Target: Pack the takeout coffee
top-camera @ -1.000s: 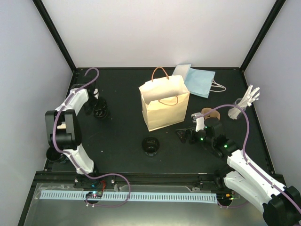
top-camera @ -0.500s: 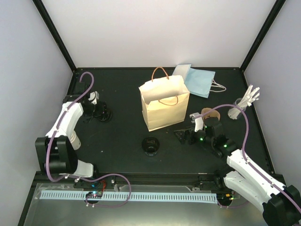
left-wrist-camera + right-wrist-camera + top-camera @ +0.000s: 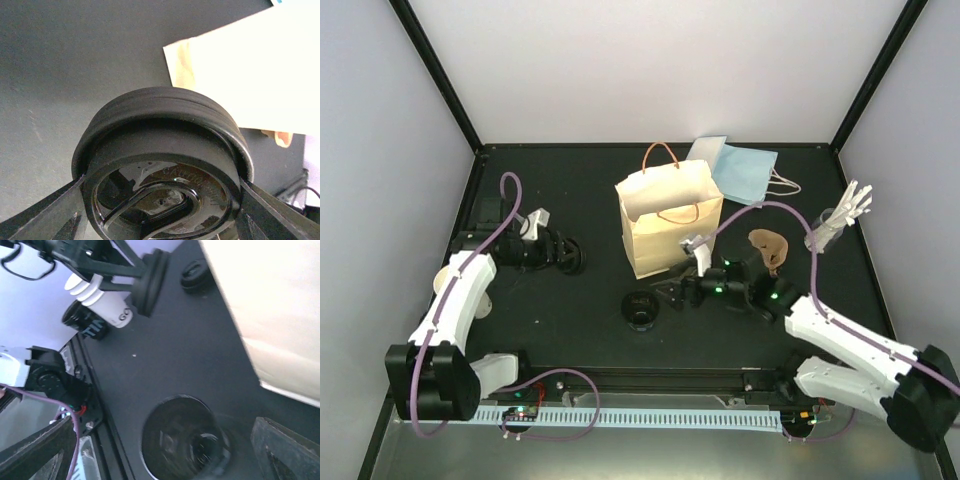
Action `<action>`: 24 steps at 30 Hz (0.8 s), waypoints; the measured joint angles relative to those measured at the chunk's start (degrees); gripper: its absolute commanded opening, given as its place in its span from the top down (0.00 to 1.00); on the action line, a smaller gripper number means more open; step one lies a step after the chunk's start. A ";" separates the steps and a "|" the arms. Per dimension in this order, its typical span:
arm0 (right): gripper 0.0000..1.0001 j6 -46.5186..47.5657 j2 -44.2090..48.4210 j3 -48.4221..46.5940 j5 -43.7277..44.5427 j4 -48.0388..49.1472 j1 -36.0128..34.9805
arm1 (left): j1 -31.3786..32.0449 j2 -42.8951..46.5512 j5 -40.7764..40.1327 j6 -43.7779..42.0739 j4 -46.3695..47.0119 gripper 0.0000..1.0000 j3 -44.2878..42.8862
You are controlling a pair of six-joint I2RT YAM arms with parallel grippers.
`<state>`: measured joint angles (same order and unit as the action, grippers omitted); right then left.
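While my left gripper point(image 3: 562, 256) is clamped on a black lid point(image 3: 160, 165), its 2 fingers point(image 3: 45, 220) pressed against opposite sides of the rim, that lid is held on edge well to the left of the tan paper bag point(image 3: 655, 250). My right gripper point(image 3: 666, 294) is spread wide and holds nothing; it sits low over the table point(image 3: 580, 190) in front of the bag, pointing left. The takeout coffee point(image 3: 640, 308) stands upright on the table in front of the bag's left corner, near the bag but apart from it, and just beyond my right fingertips point(image 3: 282, 450), which do not touch it. From above only its round black top shows; I cannot make out the cup wall. A blue bag point(image 3: 745, 172) lies flat behind the tan bag's right side, and a stack of cream cups point(image 3: 107, 307) stands far left of the bag.
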<state>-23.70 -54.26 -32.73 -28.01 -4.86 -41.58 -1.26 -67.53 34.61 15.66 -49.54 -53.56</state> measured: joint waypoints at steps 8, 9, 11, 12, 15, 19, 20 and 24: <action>0.04 2.47 -16.15 -14.75 2.86 0.98 -8.92 | 0.24 2.43 8.11 0.31 1.20 0.26 4.55; 0.04 2.71 -17.94 -16.44 3.10 0.94 -9.42 | 0.24 2.45 8.98 0.28 1.27 0.26 4.83; 0.04 3.02 -20.85 -19.15 3.54 0.96 -10.19 | 0.24 2.73 10.51 0.22 1.38 0.26 5.42; 0.04 3.06 -22.21 -20.41 3.65 0.96 -10.56 | 0.26 2.97 11.17 0.20 1.42 0.26 5.64; 0.04 3.13 -25.14 -23.06 3.78 0.94 -11.50 | 0.26 4.02 12.87 -0.15 1.31 0.26 6.01; 0.05 3.04 -28.98 -26.16 3.72 1.05 -12.39 | 0.26 5.40 14.34 -0.66 0.96 0.26 6.03; 0.05 3.02 -30.05 -26.95 3.72 1.07 -12.57 | 0.26 5.62 14.62 -0.72 0.92 0.26 6.03; 0.06 2.84 -32.89 -28.57 3.96 1.07 -13.05 | 0.26 6.03 15.89 -1.16 0.31 0.26 6.12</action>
<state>-20.86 -87.15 -61.30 -24.05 -3.79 -54.63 -0.99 -61.49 50.50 14.50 -49.23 -47.44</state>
